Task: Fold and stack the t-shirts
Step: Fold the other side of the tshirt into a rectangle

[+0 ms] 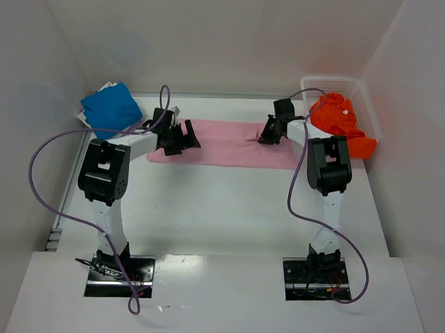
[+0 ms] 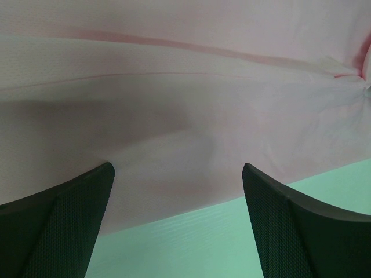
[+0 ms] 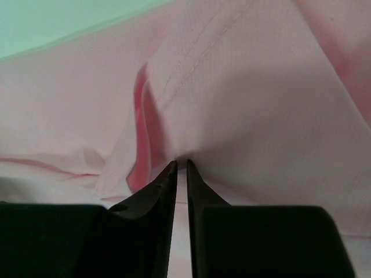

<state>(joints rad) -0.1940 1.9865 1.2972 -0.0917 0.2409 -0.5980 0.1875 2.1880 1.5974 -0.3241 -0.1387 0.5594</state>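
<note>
Right jaws tight on pink t-shirt (image 3: 261, 104), left jaws wide

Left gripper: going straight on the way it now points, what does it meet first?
Most likely the pink t-shirt, which fills the view ahead of the left gripper; distance unclear.

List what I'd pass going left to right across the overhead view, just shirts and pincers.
blue t-shirt → left pincer → bare middle of the pink t-shirt → right pincer → orange t-shirt
</note>
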